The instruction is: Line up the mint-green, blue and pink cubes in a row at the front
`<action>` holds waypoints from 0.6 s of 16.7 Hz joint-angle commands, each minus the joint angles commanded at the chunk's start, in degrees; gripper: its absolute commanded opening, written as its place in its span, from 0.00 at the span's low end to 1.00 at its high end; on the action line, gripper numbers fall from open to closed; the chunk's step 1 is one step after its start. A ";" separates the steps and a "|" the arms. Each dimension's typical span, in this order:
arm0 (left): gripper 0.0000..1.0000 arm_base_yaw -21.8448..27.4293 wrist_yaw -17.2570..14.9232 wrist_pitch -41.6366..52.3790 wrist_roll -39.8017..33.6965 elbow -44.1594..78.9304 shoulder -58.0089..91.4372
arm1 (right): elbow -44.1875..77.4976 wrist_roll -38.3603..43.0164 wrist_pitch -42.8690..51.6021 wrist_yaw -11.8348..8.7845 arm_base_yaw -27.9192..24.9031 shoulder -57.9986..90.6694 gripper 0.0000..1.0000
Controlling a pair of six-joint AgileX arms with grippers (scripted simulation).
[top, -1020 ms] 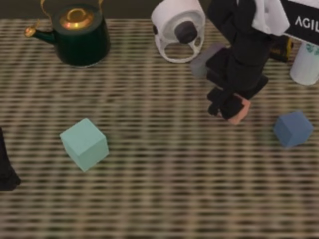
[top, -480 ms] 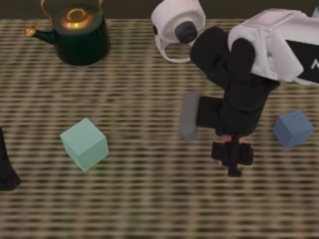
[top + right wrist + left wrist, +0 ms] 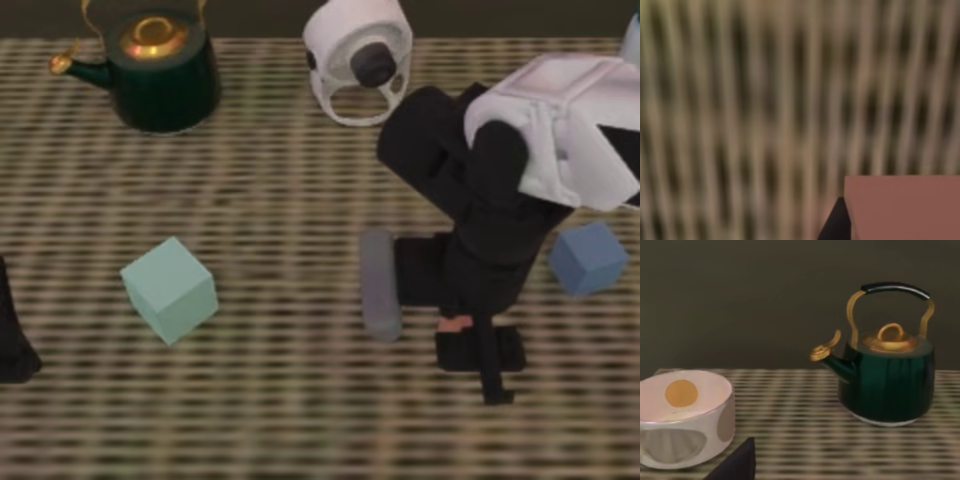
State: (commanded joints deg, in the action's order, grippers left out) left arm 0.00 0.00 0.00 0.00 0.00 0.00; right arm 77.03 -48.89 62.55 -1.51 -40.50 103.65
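My right gripper [image 3: 470, 348] is shut on the salmon-pink cube [image 3: 455, 323], held low over the woven mat right of centre, towards the front. Only a sliver of pink shows under the black wrist from above. In the right wrist view the pink cube [image 3: 905, 207] fills a corner beside a dark fingertip [image 3: 837, 226]. The dusty blue cube [image 3: 588, 257] rests on the mat to the right of that arm. On the left half lies the pale mint-green cube [image 3: 170, 290], alone. My left gripper [image 3: 12, 345] stays parked at the left edge.
A dark green kettle [image 3: 160, 70] with brass trim stands at the back left and also shows in the left wrist view [image 3: 887, 375]. A white round container [image 3: 357, 60] sits at the back centre. The right arm's white housing [image 3: 560, 140] overhangs the back right.
The right arm has carried the pink cube from the middle right towards the front, swinging a little further forward in the last half second. Both other cubes and the left arm stayed put.
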 joint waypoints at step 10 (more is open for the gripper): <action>1.00 0.00 0.00 0.00 0.00 0.00 0.00 | -10.25 0.01 -15.42 0.02 -0.38 4.86 0.00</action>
State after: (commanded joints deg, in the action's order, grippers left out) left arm 0.00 0.00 0.00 0.00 0.00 0.00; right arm 66.79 -48.87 47.13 -1.49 -40.88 108.51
